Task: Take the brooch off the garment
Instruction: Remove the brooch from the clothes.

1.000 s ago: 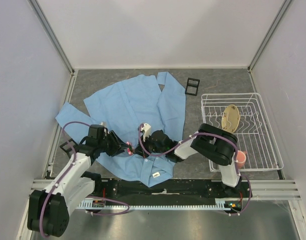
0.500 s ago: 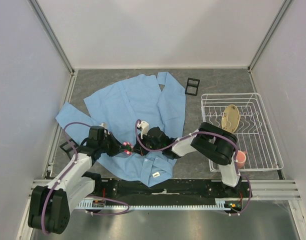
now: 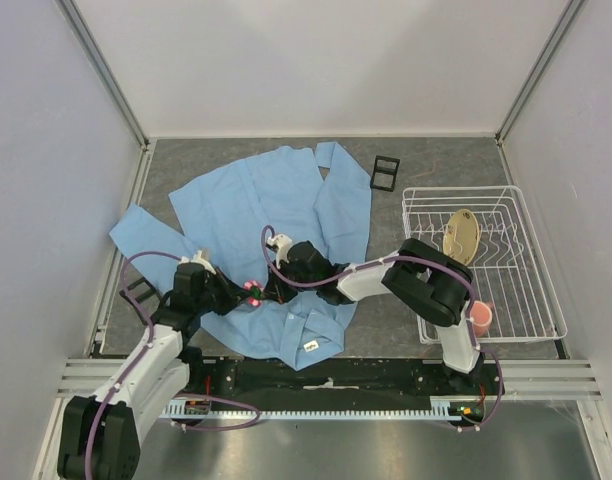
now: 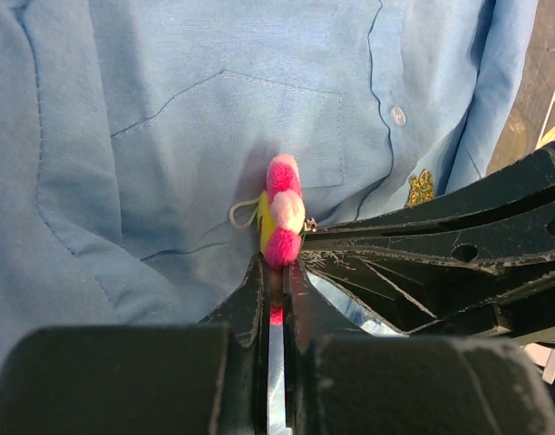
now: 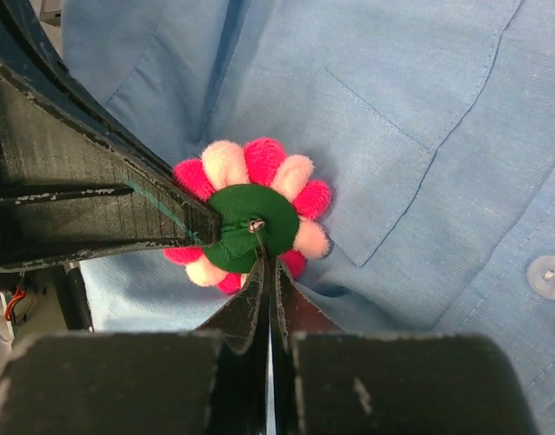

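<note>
Left jaws: closed tight on lower petals [image 4: 283,246] of brooch [image 4: 282,213], which stands edge-on just above tips. Right jaws: closed too, tips against green felt backing [image 5: 237,227] beside metal pin [image 5: 253,224]; cannot tell whether they pinch pin or cloth. Brooch is held off cloth, over chest pocket [image 4: 214,118] of garment [image 4: 105,54], spread on worktop [image 3: 426,165]. Judgement: brooch light, petals soft and fluffy, likely to squash and slip. You do better gripping stiffer backing disc. Cloth limp, will stay behind.
</note>
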### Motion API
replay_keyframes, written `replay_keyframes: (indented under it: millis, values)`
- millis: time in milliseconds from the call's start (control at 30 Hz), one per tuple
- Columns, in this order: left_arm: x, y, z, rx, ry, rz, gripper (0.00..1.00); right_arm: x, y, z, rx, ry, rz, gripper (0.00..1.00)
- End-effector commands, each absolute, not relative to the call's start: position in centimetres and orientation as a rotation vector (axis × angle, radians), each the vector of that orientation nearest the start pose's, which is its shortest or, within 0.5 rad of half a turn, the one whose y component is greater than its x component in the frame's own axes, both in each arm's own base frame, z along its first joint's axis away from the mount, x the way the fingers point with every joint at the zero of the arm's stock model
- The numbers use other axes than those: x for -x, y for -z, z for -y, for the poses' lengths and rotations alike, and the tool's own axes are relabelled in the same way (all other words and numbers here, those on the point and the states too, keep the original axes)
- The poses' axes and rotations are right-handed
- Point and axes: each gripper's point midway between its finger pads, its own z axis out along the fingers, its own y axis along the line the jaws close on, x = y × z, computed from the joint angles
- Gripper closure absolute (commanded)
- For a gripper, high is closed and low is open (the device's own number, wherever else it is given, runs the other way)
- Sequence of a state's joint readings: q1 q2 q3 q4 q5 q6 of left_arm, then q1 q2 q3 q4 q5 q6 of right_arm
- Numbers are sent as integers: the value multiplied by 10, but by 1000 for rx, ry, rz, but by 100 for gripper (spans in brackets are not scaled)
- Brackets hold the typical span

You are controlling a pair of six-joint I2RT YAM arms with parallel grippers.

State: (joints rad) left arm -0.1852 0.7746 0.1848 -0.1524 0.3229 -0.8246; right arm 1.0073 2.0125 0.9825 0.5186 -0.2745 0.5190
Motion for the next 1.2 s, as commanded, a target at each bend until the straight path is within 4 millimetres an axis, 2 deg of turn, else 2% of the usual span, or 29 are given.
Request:
replay_keyframes:
  millis: [0, 133, 233, 267, 367, 400, 433, 467, 633, 700, 733, 800, 833, 900, 933, 1033, 1067, 1167]
  values:
    - [-181, -22, 125, 565, 854, -2430, 98, -222, -50, -481, 714, -1239, -2152, 97]
    - [-187, -29, 124, 552, 849, -2397, 98, -219, -40, -476, 729, -1207, -2226, 71]
    - [-188, -31, 124, 561, 857, -2374, 98, -216, -45, -468, 727, -1196, -2212, 63]
    - [-187, -29, 123, 575, 856, -2372, 98, -215, -45, -467, 735, -1185, -2211, 63]
    - [-188, -31, 126, 575, 882, -2367, 98, -218, -37, -463, 773, -1135, -2211, 68]
    - [-188, -30, 126, 579, 880, -2369, 98, -220, -38, -464, 782, -1131, -2207, 73]
    - [-189, -30, 125, 583, 873, -2374, 98, -220, -37, -465, 796, -1127, -2202, 86]
    - [-190, -31, 126, 583, 872, -2375, 98, -220, -38, -466, 799, -1129, -2197, 91]
    - [-195, -35, 128, 574, 877, -2391, 98, -224, -53, -471, 838, -1117, -2156, 92]
    - [-197, -36, 130, 572, 887, -2385, 98, -226, -63, -475, 858, -1117, -2134, 87]
    - [-199, -38, 130, 569, 892, -2378, 98, -227, -66, -476, 858, -1112, -2127, 81]
    - [-200, -40, 130, 569, 893, -2374, 98, -229, -67, -479, 863, -1103, -2127, 81]
    - [-201, -43, 131, 564, 896, -2376, 98, -230, -62, -480, 870, -1090, -2145, 85]
    - [-202, -46, 132, 555, 900, -2374, 98, -230, -64, -483, 881, -1084, -2150, 93]
    - [-203, -49, 131, 554, 896, -2374, 98, -230, -66, -484, 881, -1086, -2145, 100]
    - [-204, -52, 132, 547, 899, -2369, 97, -227, -72, -485, 884, -1088, -2140, 100]
    - [-204, -51, 131, 551, 892, -2372, 95, -224, -73, -485, 889, -1090, -2141, 100]
    - [-203, -49, 128, 560, 869, -2375, 77, -221, -73, -483, 869, -1094, -2157, 100]
